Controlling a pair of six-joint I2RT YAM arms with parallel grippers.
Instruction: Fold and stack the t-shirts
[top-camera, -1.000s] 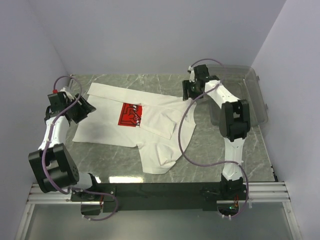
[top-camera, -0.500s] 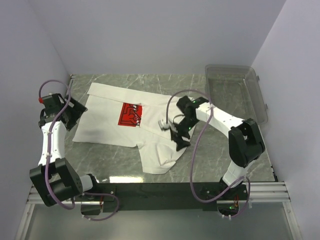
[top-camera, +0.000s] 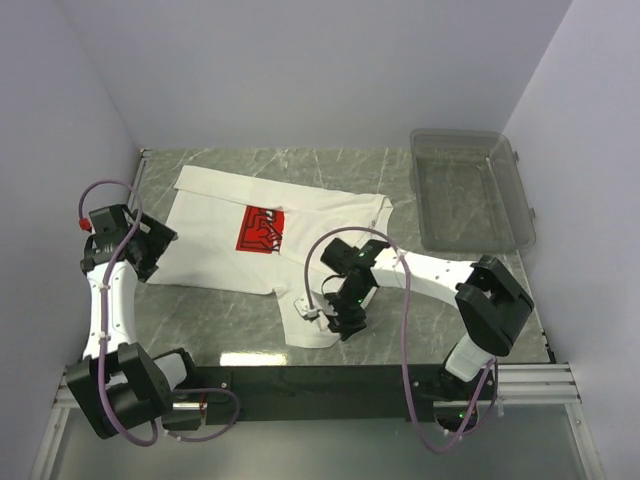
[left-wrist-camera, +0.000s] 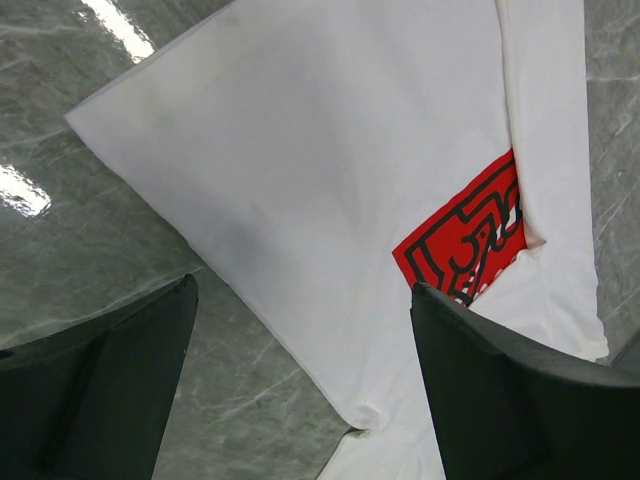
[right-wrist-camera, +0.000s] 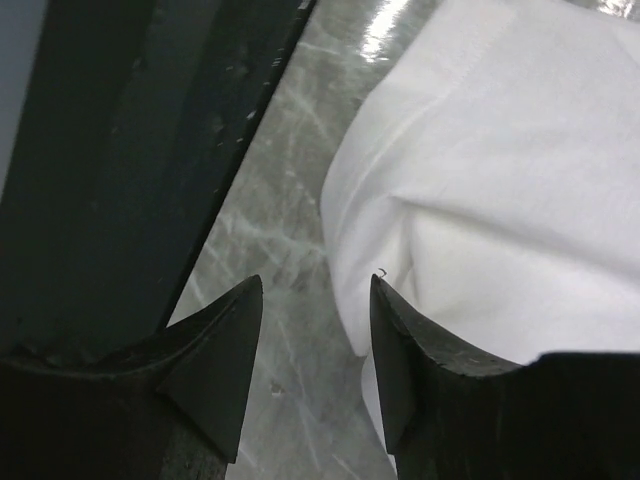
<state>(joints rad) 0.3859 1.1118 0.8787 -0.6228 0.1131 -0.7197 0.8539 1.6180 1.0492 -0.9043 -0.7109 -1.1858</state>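
Observation:
The white t-shirt (top-camera: 215, 235) with its red square print (top-camera: 260, 230) lies spread and partly bunched on the grey marble table. My left gripper (top-camera: 153, 250) is open and empty at the shirt's left edge. In the left wrist view it (left-wrist-camera: 303, 290) hovers above the shirt (left-wrist-camera: 300, 170) and the print (left-wrist-camera: 470, 240). My right gripper (top-camera: 340, 324) is open over the shirt's near lower corner. In the right wrist view it (right-wrist-camera: 315, 285) straddles the shirt's rounded edge (right-wrist-camera: 500, 200), and the right finger is close to the cloth. Neither gripper holds anything.
A clear grey plastic bin (top-camera: 470, 190) stands at the back right. The dark base rail (top-camera: 320, 380) runs along the table's near edge and also shows in the right wrist view (right-wrist-camera: 140, 150), close to the right gripper. Grey walls close in the sides.
The right arm swung from the shirt's right side to its near lower corner. The left arm drew back a little toward the near left.

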